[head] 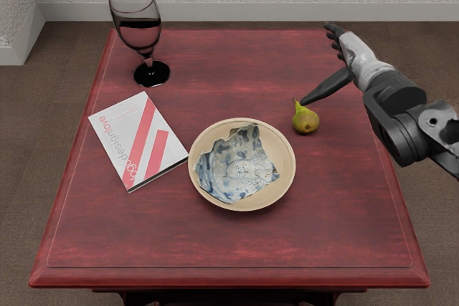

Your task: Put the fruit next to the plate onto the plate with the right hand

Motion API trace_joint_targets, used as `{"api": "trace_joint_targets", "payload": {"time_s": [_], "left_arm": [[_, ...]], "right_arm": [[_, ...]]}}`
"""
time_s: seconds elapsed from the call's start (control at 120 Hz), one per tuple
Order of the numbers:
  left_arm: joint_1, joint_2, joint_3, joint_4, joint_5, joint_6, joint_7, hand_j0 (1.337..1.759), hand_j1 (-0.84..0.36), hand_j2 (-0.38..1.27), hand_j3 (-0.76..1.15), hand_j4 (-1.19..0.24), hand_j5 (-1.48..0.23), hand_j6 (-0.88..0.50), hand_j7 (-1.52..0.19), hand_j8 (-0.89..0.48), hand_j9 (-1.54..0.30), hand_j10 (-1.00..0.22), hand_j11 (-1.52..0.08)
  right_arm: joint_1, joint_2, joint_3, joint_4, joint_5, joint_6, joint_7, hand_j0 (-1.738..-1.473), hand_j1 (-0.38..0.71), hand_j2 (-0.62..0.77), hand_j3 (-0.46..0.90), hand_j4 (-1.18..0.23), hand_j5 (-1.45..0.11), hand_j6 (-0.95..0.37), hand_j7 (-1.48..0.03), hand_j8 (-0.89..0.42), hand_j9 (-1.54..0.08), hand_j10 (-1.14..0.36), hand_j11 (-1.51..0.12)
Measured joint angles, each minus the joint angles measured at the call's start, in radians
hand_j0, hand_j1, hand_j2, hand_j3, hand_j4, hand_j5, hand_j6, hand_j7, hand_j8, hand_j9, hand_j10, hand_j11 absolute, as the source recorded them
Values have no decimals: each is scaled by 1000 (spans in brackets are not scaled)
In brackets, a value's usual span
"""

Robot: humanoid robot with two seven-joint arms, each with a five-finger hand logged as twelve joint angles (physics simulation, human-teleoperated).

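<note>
Step now: the reach. The R hand (pixel 356 59) comes in from the right and hangs over the table (pixel 344 206), just behind the pear (pixel 305 120). Its fingers (pixel 326 89) are spread wide & hold nothing. One dark finger pokes down-left w/ its tip v. close to the pear's stem. Can't tell if it touches. The other fingers point up & away from the pear.

The pear sits on the table just right of the plate (pixel 286 150), near the rim but not touching it. Its stem is up and leans a bit. It's not on the plate yet, so I think the job has hardly begun.

Nxt move, my guess: the hand has to go lower & get fingers on both sides of the pear, then close on it. The pear is small & round, so a bump from one side could make it roll. After that it's lift, go a little left, and set it down on the plate, which has a blue & white patch in the middle.

The glass (pixel 140 30) is way over on the left, well apart from all this, but the book's right corner is right by the plate. No left arm in sight.
</note>
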Motion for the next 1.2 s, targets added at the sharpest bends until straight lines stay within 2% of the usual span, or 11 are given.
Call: {"api": "trace_joint_targets", "payload": {"time_s": [0.183, 0.308, 0.492, 0.758, 1.2], "left_arm": [[-1, 0, 0, 0, 0, 0, 0, 1658, 349, 0, 0, 0, 0, 0, 0, 0, 0, 0, 0], [0, 0, 0, 0, 0, 0, 0, 1658, 349, 0, 0, 0, 0, 0, 0, 0, 0, 0, 0], [0, 0, 0, 0, 0, 0, 0, 1658, 349, 0, 0, 0, 0, 0, 0, 0, 0, 0, 0], [0, 0, 0, 0, 0, 0, 0, 1658, 349, 0, 0, 0, 0, 0, 0, 0, 0, 0, 0], [0, 0, 0, 0, 0, 0, 0, 1658, 349, 0, 0, 0, 0, 0, 0, 0, 0, 0, 0]], "right_arm": [[-1, 60, -117, -1, -58, -51, 0, -1658, -280, -10, 0, -59, -76, -59, -76, -59, -76, -59, -76], [-4, 78, -163, -2, -84, -58, 0, -1658, -191, -25, 0, -133, -173, -134, -173, -134, -173, -133, -173], [-10, 114, -180, -34, -127, -61, 0, -1658, -123, -36, 0, -189, -246, -190, -246, -190, -246, -190, -246], [-2, 110, -175, -55, -137, -61, 0, -1658, -93, -41, 0, -215, -279, -216, -279, -215, -279, -215, -279], [-39, 127, -218, -162, -145, -61, 0, -1658, -28, -52, 0, -269, -349, -270, -349, -269, -349, -269, -349]]}}
